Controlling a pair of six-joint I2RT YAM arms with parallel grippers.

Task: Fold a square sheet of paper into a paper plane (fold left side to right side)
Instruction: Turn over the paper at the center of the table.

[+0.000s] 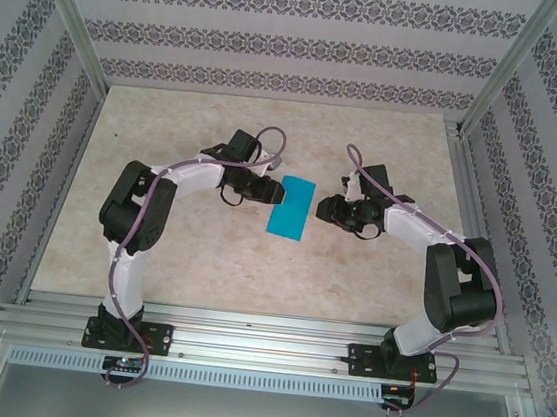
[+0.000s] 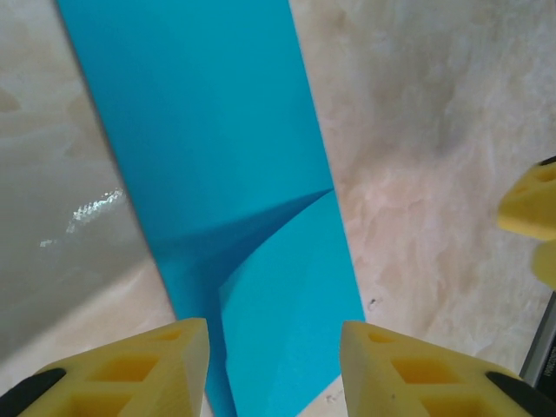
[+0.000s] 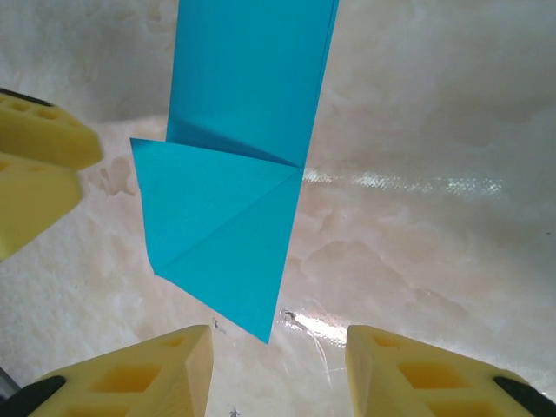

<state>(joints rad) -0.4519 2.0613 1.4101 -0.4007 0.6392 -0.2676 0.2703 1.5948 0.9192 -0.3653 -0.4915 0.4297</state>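
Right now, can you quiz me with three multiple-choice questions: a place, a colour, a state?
1. Where is the paper? A. between the left gripper and right gripper B. far left of both C. far right of both
2. Its colour? A. red B. white C. teal-blue
3. The two grippers are: A. both shut on the paper B. both open C. one open, one shut
Answers: 1 A, the top view shows it lying between them; 2 C, it is teal-blue in every view; 3 B, each wrist view shows the yellow fingers spread apart.
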